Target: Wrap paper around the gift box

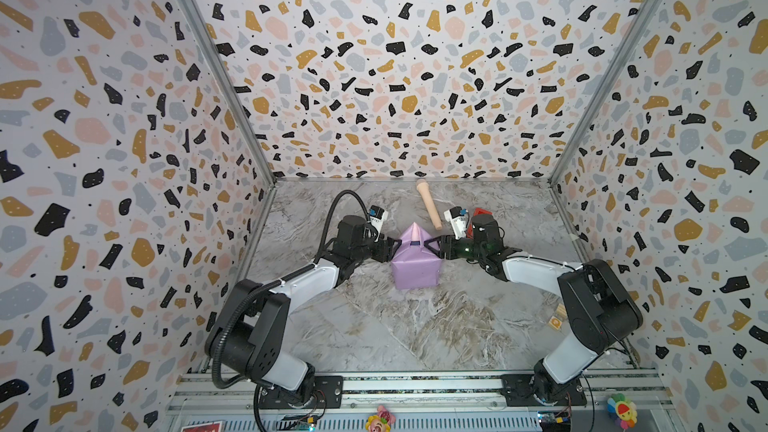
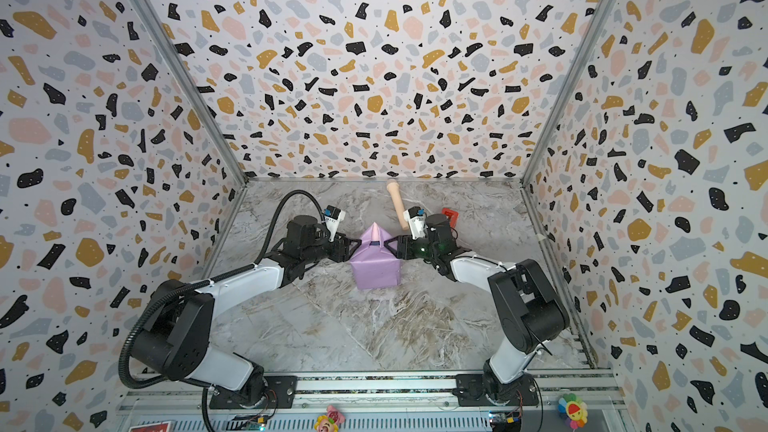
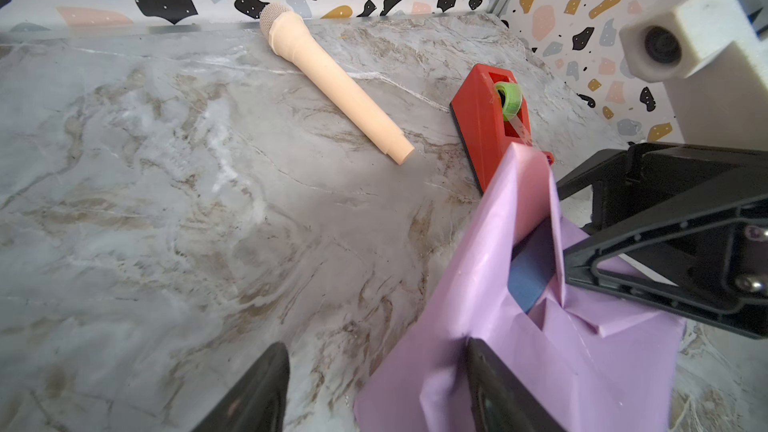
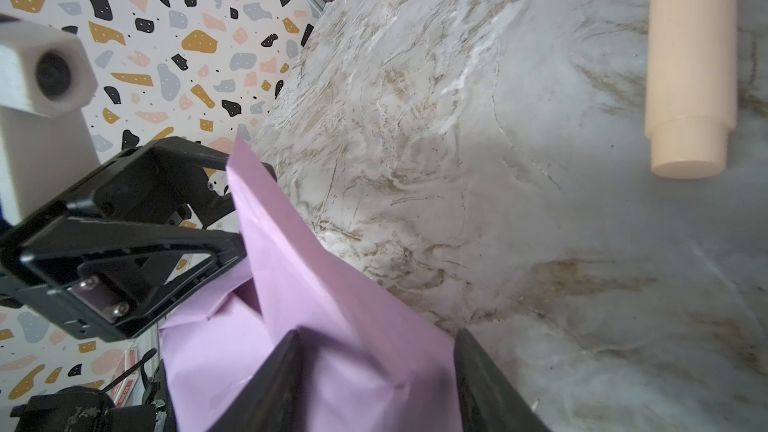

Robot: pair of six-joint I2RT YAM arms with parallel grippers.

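Marble table (image 1: pixel 374 326): microphone (image 1: pixel 429 209) and tape dispenser (image 3: pixel 478 126) behind paper (image 1: pixel 415 268).

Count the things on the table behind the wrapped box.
2: a beige microphone near the back wall; a red tape dispenser to its right, partly hidden by the right arm.

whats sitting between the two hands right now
The gift box, nearly covered by the paper, sits between the left hand and the right hand, one at each side. Both top views show this.
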